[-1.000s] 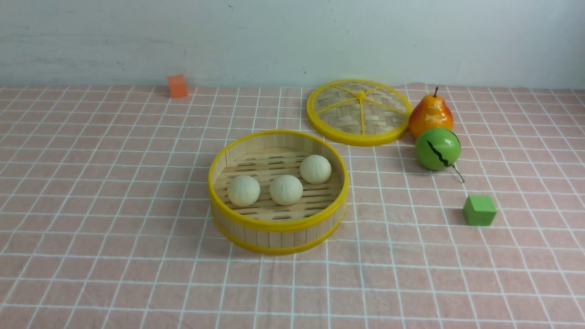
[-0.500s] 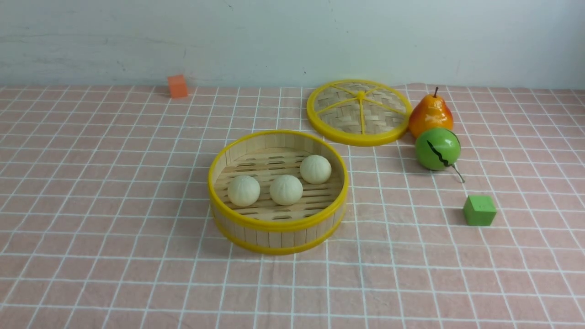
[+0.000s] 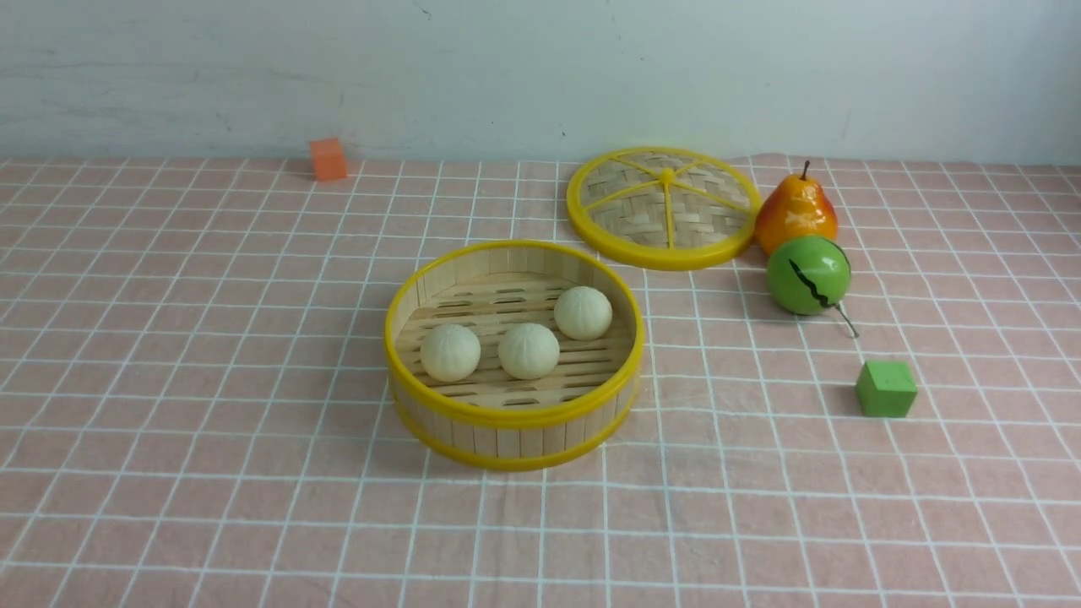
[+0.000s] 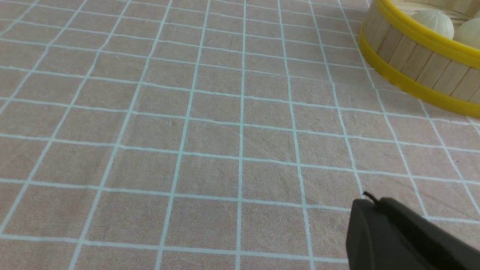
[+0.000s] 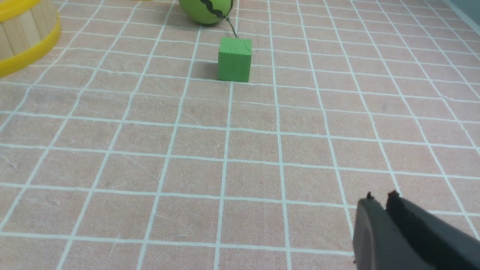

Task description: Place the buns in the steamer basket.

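Note:
The steamer basket (image 3: pixel 513 415) stands mid-table on the pink checked cloth. Three cream-white buns lie on its slat floor: one at the left (image 3: pixel 450 352), one in the middle (image 3: pixel 529 350), one further back at the right (image 3: pixel 583 312). Part of the basket (image 4: pixel 412 63) and two buns (image 4: pixel 429 22) show in the left wrist view, and its wall (image 5: pixel 22 37) shows in the right wrist view. My left gripper (image 4: pixel 371 200) is shut and empty, low over bare cloth away from the basket. My right gripper (image 5: pixel 379 198) is shut and empty over bare cloth. Neither arm shows in the front view.
A flat woven lid (image 3: pixel 664 207) with yellow rim lies behind the basket at the right. A pear (image 3: pixel 795 211) and a green ball (image 3: pixel 808 274) stand beside it. A green cube (image 3: pixel 886 388) sits at the right, and also shows in the right wrist view (image 5: pixel 234 59). An orange cube (image 3: pixel 328 159) is at the far back.

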